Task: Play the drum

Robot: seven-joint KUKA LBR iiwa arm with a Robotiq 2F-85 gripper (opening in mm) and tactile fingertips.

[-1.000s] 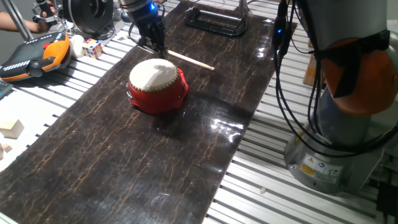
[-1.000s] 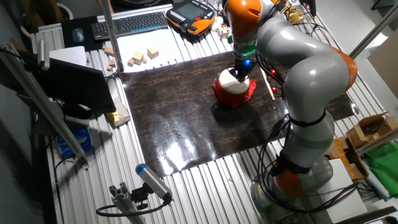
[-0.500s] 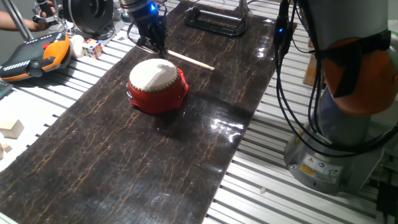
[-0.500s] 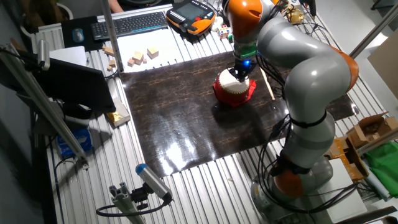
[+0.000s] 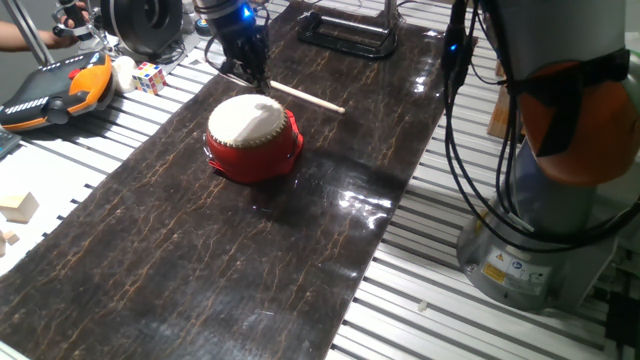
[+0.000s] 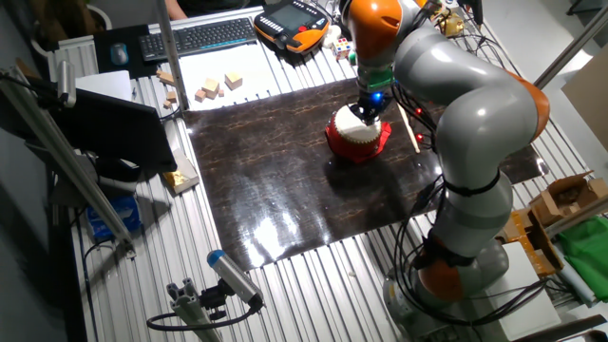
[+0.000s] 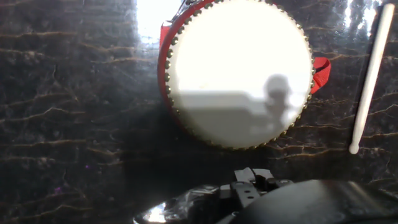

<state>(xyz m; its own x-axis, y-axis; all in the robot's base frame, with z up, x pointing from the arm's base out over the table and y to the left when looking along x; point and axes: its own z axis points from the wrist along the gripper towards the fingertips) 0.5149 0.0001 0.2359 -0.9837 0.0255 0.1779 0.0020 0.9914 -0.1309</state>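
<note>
One gripper, on the KUKA arm, hangs over the far edge of the drum; the jaws are together, though they're dark and bunched in both fixed views and only a blurred black housing shows at the bottom of the hand view. Jaws point down toward the table, tip clear of the drum, not touching it, how high unclear.

Drum sits upright on the dark marble-look mat, cream skin facing straight up, axis vertical; round, so no long axis in plan. Red body with a studded rim, a small red tab sticking out on one side in the hand view. A soft shadow falls on the skin.

Wooden stick lies flat on the mat just beyond the drum, apart from it, long axis running diagonally across the mat's width; in the hand view the stick runs near vertical at the right edge, rounded end toward the bottom.

Off the mat on the slatted table: orange-black pendant, Rubik's cube, wooden blocks, keyboard.
</note>
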